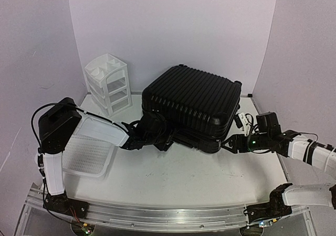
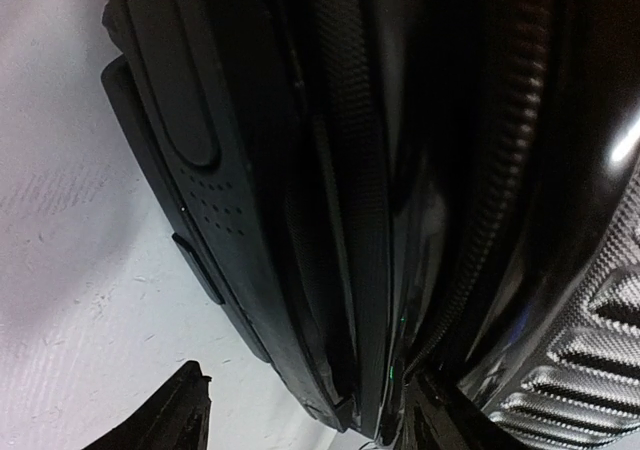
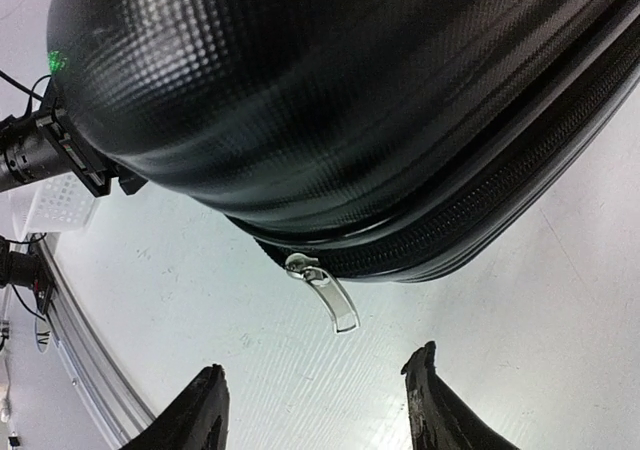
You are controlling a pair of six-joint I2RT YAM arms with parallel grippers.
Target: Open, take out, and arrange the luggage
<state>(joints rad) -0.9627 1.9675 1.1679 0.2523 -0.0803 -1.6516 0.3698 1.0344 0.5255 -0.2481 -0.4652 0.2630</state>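
The luggage [image 1: 191, 102], a large black ribbed hard-shell case, lies flat in the middle of the table. My left gripper [image 1: 156, 135] is at its front left corner. In the left wrist view the luggage's edge [image 2: 330, 220] runs down between the jaws of the left gripper [image 2: 310, 402], which is open; the left finger [image 2: 170, 415] stands clear of the edge over bare table. My right gripper [image 1: 229, 143] is at the front right corner, open and empty. In the right wrist view a silver zipper pull [image 3: 322, 290] hangs from the luggage's zipper [image 3: 470, 210], just ahead of the right gripper [image 3: 315, 402].
A white mesh basket [image 1: 89, 154] lies at the front left, partly under the left arm. A small white drawer unit [image 1: 109, 84] stands at the back left. Pale walls close in the back and both sides. A metal rail [image 1: 157, 215] runs along the near edge.
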